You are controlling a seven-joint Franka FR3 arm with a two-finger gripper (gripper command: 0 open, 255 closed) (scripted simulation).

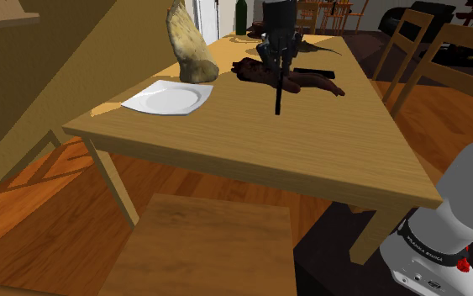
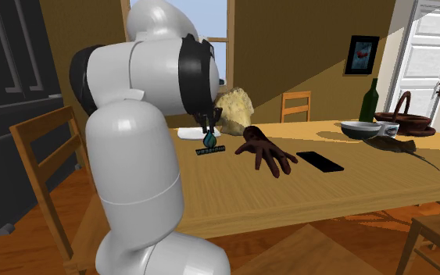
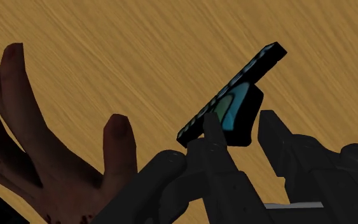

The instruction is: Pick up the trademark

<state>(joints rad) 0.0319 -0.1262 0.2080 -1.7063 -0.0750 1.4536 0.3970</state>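
Showing the black gripper (image 3: 238,121) open at the trademark (image 3: 229,102), a thin black slab with a teal and blue emblem on one face. The two fingers (image 3: 210,130) stand apart, one in front of the emblem part and the other beside it with a gap, and the slab's long black bar juts out past the fingertips. In the shoulder view the trademark (image 1: 278,91) shows edge-on as a narrow dark strip below the gripper (image 1: 280,57), over the middle of the wooden table (image 1: 310,143). In the second exterior view the trademark (image 2: 208,141) sits under the gripper (image 2: 207,131), emblem above and bar below, close over the table (image 2: 351,195); whether it clears the top cannot be told there.

A dark brown model hand (image 2: 266,152) lies flat on the table just beside the trademark, fingers spread. Also on the table:
- a white plate (image 1: 167,98) near one corner, with a beige lumpy object (image 1: 188,46) just behind it;
- a flat black slab (image 2: 320,162) beyond the model hand;
- a green bottle (image 2: 372,100), a bowl (image 2: 360,130) and a basket (image 2: 403,119) at the far end.
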